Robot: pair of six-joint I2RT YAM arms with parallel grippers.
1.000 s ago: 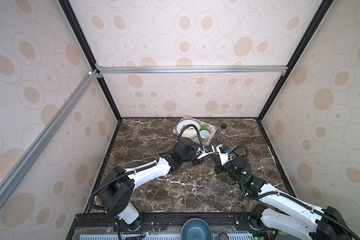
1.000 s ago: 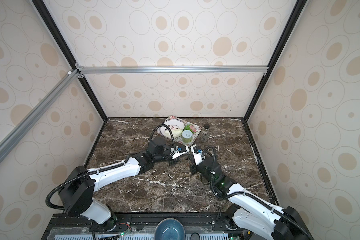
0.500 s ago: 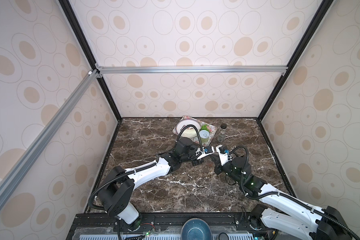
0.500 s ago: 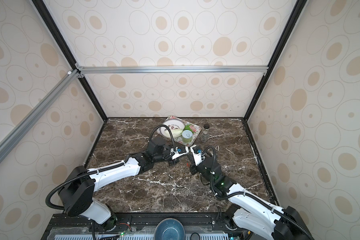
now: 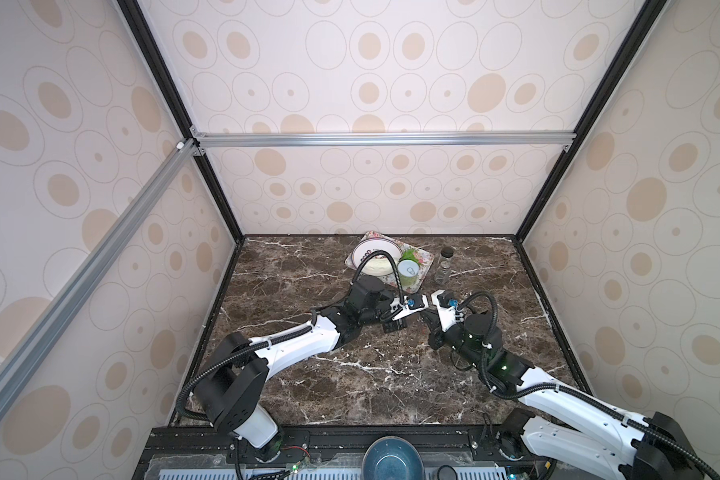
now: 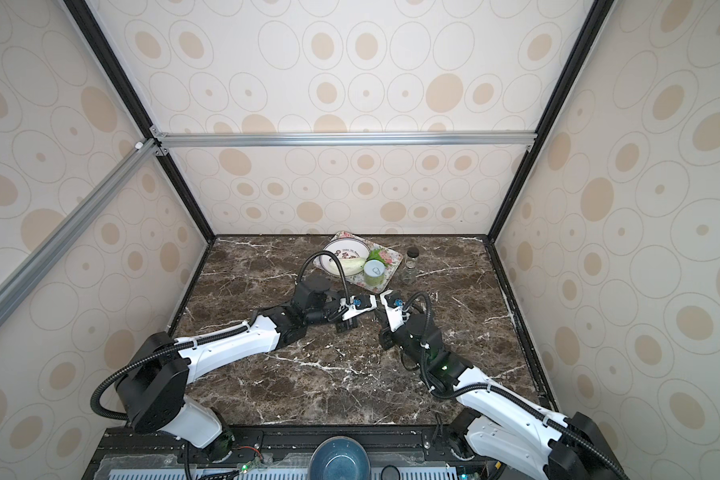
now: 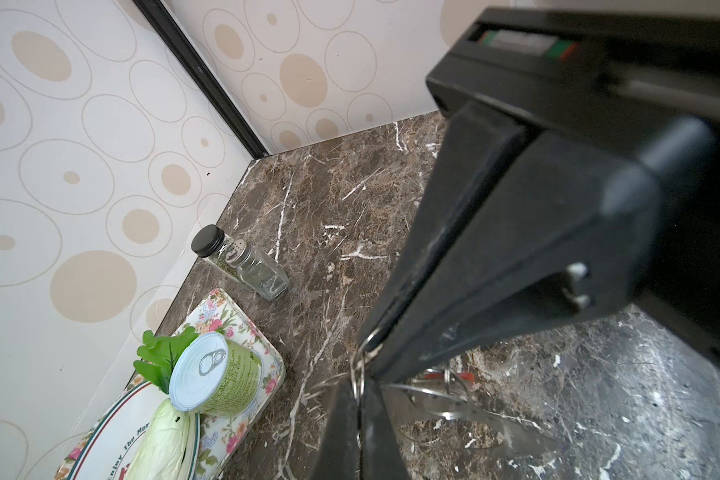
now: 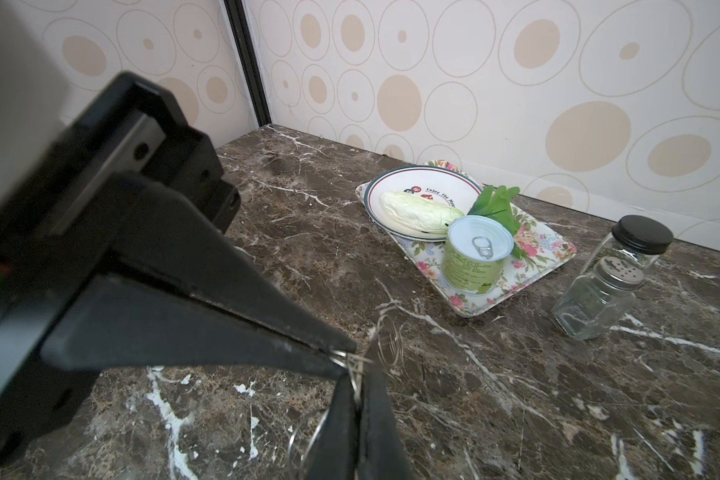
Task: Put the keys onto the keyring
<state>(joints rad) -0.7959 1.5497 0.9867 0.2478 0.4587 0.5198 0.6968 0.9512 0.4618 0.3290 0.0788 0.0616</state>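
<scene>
Dark white-veined marble counter [image 5: 362, 374], boxed in by cream oval-print walls [image 5: 412, 75]. Mid-counter the left fingers [image 7: 337, 440] and right fingers [image 8: 341, 432] meet tip to tip, both pinched shut on thin wire loops [image 8: 388, 345]; the keyring [image 7: 441, 409] and a red tag [image 7: 447, 376] are just beside them

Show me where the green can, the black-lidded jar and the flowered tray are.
green can [image 8: 476, 253], right wrist view, on its silver lid by the pull tab.
black-lidded jar [image 8: 643, 235], right wrist view, on the black lid.
flowered tray [image 8: 547, 245], right wrist view, on a bare patch near its rim.
</scene>
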